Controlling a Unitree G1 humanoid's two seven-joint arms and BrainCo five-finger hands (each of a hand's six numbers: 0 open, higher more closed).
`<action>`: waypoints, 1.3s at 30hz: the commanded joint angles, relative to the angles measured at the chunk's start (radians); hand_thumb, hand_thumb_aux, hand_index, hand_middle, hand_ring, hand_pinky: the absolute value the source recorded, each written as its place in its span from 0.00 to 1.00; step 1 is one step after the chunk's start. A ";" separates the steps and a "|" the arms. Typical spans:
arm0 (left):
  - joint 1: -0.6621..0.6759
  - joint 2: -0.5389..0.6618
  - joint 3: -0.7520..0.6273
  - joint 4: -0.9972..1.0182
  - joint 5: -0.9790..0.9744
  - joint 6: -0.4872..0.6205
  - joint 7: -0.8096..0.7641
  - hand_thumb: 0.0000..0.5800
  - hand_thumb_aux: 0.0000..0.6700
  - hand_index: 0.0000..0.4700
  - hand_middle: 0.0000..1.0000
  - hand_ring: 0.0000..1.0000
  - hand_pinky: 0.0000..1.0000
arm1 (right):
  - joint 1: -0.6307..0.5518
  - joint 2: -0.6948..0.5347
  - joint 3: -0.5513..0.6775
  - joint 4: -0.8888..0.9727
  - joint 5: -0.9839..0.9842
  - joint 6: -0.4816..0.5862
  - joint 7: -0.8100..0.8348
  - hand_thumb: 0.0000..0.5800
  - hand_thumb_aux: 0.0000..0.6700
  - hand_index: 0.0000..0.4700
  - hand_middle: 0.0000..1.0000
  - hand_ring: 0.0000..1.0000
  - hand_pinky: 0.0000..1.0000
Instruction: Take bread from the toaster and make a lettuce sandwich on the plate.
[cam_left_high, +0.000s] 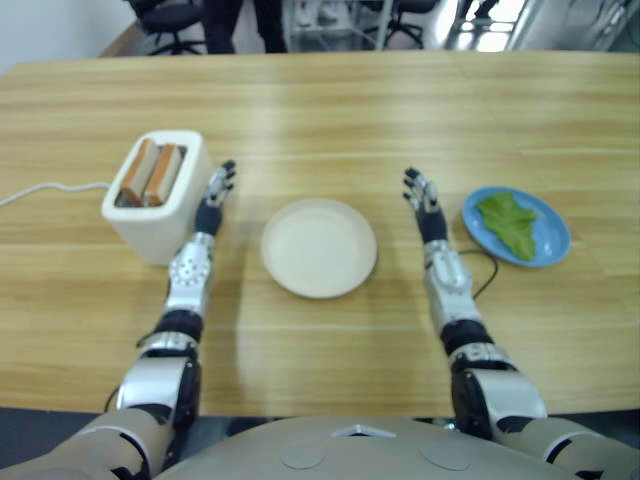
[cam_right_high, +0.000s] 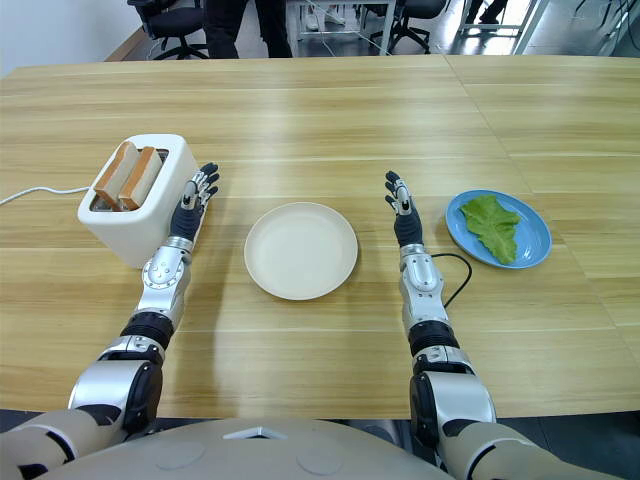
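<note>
Both hands empty, fingers wide: left hand (cam_right_high: 195, 196) just beside toaster (cam_right_high: 135, 222) with two bread slices (cam_right_high: 130, 176) slotted, plate's (cam_right_high: 300, 250) 9 o'clock; right hand (cam_right_high: 401, 206) between plate and lettuce (cam_right_high: 492, 226) on blue dish (cam_right_high: 536, 240), 3 o'clock.

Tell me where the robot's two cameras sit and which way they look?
Left eye view: on the robot's head, facing forward and down at the wooden table; both arms show, left hand beside the toaster, right hand near the blue plate.
Right eye view: same head, slightly further right, same downward look; same arms and hands.
Shared: toaster holding bread slices, empty cream plate, lettuce on the blue plate.
</note>
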 joint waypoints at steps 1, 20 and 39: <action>0.015 0.012 -0.010 -0.002 0.016 0.020 -0.012 0.00 0.00 0.00 0.00 0.00 0.00 | 0.007 -0.003 0.004 -0.011 -0.002 0.016 -0.003 0.00 0.00 0.00 0.00 0.00 0.00; 0.230 0.021 -0.031 -0.908 -0.098 0.288 -0.075 0.00 0.00 0.00 0.00 0.00 0.00 | 0.004 -0.008 0.008 -0.003 -0.009 0.017 -0.009 0.00 0.00 0.00 0.00 0.00 0.00; 0.341 0.519 0.117 -0.789 0.647 0.779 0.224 0.00 0.00 0.00 0.00 0.00 0.00 | 0.009 0.003 0.014 -0.002 -0.018 0.013 -0.029 0.00 0.00 0.00 0.00 0.00 0.00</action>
